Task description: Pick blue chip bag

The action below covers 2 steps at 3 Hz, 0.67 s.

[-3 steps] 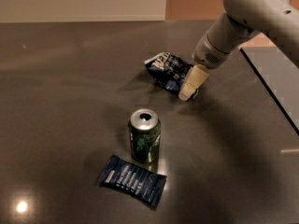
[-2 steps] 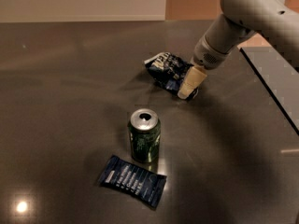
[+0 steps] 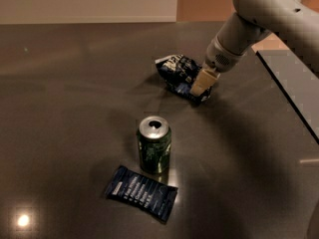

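Now I see the claw (image 3: 202,85) low at the 3 o'clock edge of the blue chip bag (image 3: 177,71), touching it or nearly so; whether the claw is open or closed I cannot tell from this angle. The bag lies crumpled on the desk (image 3: 65,108), at about 1 o'clock from the green can (image 3: 154,144) and well apart from it. I think the arm (image 3: 259,19) reaches in from 2 o'clock to keep away from the can. The flat bar wrapper (image 3: 141,192), just at the can's 6 o'clock, is not my target.
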Motion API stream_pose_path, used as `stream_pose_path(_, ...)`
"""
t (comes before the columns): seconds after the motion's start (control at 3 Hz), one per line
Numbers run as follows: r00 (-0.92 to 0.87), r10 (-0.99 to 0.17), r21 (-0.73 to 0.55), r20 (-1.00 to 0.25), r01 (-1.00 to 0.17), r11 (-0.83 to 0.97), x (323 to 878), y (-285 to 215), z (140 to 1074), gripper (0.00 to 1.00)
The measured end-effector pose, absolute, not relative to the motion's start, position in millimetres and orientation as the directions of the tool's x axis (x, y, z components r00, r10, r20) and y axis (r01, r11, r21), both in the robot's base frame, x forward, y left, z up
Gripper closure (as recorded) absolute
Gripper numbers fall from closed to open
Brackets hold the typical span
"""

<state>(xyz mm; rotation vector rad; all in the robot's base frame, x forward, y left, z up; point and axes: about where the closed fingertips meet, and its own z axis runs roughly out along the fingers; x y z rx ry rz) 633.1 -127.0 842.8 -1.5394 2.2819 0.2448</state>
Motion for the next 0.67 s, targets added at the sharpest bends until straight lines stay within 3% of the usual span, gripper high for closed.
stream_pose_path(0.33,-0.32,-0.853,-0.067,-0.413,-0.923,0.379,628.4,-124.1,856.5,0.85)
stream_pose_path(0.67,-0.294,-0.847,-0.078,-0.443,-0.929,0.363,618.8,-120.9,879.6,1.0)
